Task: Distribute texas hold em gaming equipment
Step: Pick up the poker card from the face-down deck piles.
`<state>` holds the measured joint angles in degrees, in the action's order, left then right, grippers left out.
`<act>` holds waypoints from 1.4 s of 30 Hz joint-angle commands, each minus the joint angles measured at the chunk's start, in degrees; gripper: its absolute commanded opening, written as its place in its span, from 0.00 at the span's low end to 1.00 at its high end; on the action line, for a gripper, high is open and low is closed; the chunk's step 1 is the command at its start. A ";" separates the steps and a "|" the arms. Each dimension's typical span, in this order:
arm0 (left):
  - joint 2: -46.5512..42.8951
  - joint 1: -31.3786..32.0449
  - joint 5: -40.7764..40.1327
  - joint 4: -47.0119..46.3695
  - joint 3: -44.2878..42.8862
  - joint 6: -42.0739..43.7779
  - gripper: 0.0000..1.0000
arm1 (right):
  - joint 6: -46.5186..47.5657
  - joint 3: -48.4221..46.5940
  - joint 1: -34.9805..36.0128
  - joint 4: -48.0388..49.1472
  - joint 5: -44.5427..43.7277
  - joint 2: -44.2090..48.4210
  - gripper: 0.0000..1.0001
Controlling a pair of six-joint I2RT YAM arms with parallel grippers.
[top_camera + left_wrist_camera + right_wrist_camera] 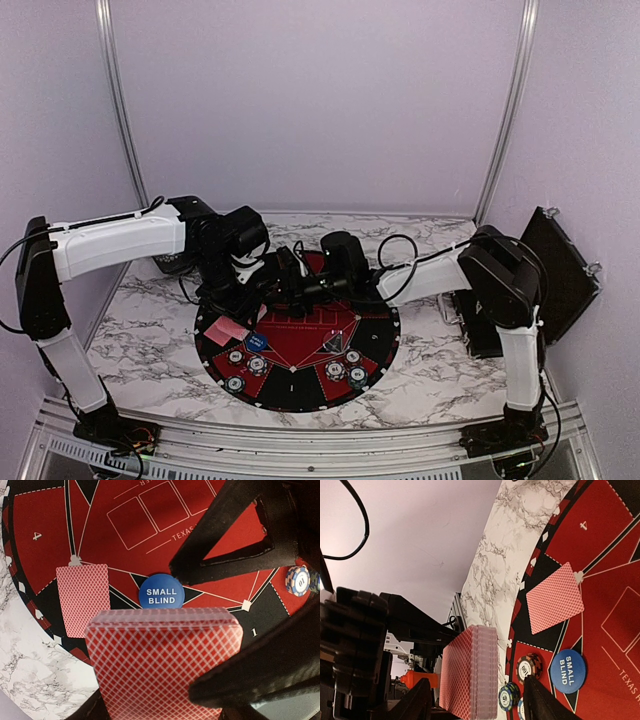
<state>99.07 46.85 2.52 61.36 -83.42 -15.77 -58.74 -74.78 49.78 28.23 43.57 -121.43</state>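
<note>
My left gripper [165, 692] is shut on a deck of red-backed playing cards [160, 655], held above the left part of the round mat [50, 540]. The right gripper [477, 680] stands open around the same deck [470, 677], with a gap on each side of its fingers [540, 705]. In the top view both grippers, left [268, 283] and right [305, 285], meet over the mat's far half. One card [82, 600] lies face down near the mat's rim. Beside it sits the blue SMALL BLIND marker [161, 591]. Striped poker chips [529, 666] lie near the marker.
More chips [345, 368] sit in small groups on the mat's near sections [300, 392]. A black case [560, 275] stands open at the right wall behind the right arm. Marble tabletop [150, 330] surrounds the mat, and cables trail behind the grippers.
</note>
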 commanded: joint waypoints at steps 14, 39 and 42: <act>-1.25 0.34 -0.17 0.69 -0.87 0.43 0.53 | -0.06 -5.24 1.72 0.17 1.78 -3.53 0.54; -2.48 0.30 -0.94 0.73 -0.69 0.14 0.53 | 2.31 -5.22 1.28 -3.16 -0.01 -4.13 0.42; -2.58 0.29 -0.94 0.73 -0.69 0.15 0.53 | 2.41 -4.81 0.96 -3.33 -0.29 -3.87 0.42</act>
<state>98.96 46.85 2.31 61.36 -83.42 -15.81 -57.87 -78.19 51.11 26.72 44.49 -125.01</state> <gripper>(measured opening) 0.671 0.423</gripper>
